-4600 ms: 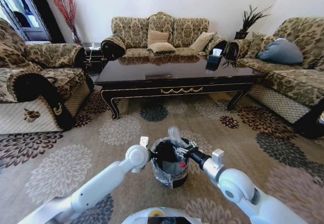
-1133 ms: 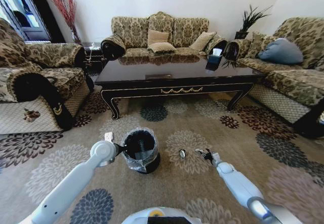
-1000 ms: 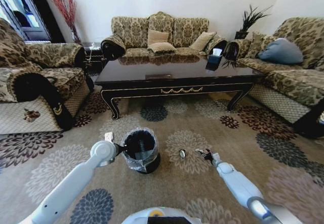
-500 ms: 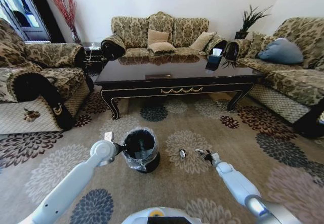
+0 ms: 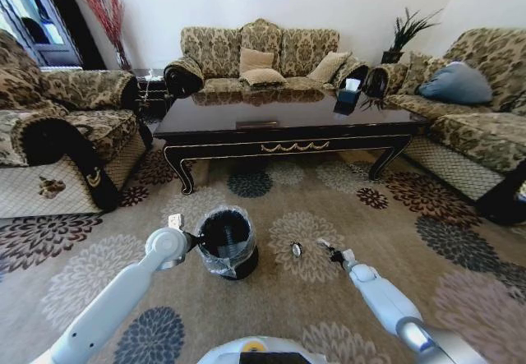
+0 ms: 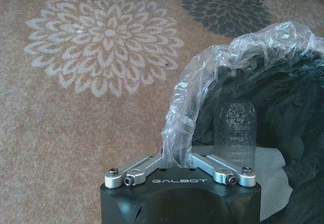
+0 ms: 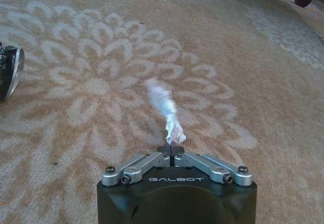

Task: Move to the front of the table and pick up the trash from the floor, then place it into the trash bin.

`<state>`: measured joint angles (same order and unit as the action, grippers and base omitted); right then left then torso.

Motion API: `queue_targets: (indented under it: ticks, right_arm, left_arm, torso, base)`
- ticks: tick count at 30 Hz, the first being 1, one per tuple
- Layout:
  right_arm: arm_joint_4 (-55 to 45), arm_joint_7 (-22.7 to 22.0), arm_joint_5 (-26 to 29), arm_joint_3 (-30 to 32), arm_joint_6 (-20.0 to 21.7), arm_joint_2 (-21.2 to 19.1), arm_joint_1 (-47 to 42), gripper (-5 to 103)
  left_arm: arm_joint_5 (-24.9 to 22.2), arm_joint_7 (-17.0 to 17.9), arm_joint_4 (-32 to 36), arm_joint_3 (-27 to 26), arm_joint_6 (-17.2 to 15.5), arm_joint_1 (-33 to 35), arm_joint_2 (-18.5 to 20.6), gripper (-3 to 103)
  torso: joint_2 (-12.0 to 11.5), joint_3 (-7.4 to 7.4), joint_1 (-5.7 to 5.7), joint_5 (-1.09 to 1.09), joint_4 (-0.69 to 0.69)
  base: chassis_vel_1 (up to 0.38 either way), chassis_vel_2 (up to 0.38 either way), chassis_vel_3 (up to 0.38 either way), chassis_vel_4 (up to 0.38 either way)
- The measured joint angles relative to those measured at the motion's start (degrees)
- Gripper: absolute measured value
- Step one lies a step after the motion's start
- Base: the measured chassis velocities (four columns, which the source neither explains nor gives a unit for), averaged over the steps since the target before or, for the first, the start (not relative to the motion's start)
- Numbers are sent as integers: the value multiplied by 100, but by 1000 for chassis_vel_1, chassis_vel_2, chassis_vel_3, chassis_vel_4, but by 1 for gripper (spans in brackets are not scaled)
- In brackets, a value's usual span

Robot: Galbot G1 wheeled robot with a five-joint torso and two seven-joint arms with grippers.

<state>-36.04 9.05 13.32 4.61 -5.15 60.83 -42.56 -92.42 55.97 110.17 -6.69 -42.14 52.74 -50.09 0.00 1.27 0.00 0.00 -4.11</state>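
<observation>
The black trash bin (image 5: 226,241) with its clear liner stands on the floor (image 5: 411,249) in front of the table (image 5: 279,122). My left gripper (image 5: 191,237) (image 6: 177,158) is shut on the liner at the bin's rim (image 6: 263,47). A clear plastic bottle (image 6: 234,128) stands inside the bin on a white sheet. My right gripper (image 5: 332,253) (image 7: 171,147) is low over a cream flower medallion, shut on the end of a crumpled silvery-white piece of trash (image 5: 323,244) (image 7: 163,102). A small dark round piece with a shiny rim (image 5: 296,249) (image 7: 9,72) lies on the carpet between that gripper and the bin.
Patterned sofas (image 5: 49,134) (image 5: 477,126) flank the table, with a third (image 5: 263,56) behind it. A dark tissue box (image 5: 349,93) sits on the table's far right corner. Open carpet runs between me and the table.
Since the earliest frame the bin and my left gripper have shifted left and farther out, and my right gripper has gone from the bin's top down to the carpet. Over the last second almost nothing moves.
</observation>
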Motion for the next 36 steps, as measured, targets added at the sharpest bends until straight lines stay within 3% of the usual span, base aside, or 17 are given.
queue_targets:
  ticks: [13, 17, 22, 36]
  right_arm:
    - [-704, -108, 16, 124, -15, -301, -415, 0]
    - [-1609, -182, 36, 297, -23, -551, -847, 0]
    - [-3429, -334, 59, 766, 78, -871, -1618, 0]
    - [-6925, -640, 115, 1708, 503, -1326, -3319, 0]
  left_arm:
    - [29, -7, 11, 28, 0, 17, -52, 0]
    - [43, -6, 25, 109, 0, -6, -101, 0]
    - [21, 35, 42, 281, 0, -109, -233, 0]
    - [44, 169, 43, 898, 0, -551, -547, 0]
  torso:
    - [0, 0, 0, 0, 0]
    - [0, 0, 0, 0, 0]
    - [0, -1, 0, -1, 0]
    - [0, -1, 0, -1, 0]
  base:
    - [0, 0, 0, 0]
    - [0, 0, 0, 0]
    - [0, 0, 0, 0]
    - [0, 0, 0, 0]
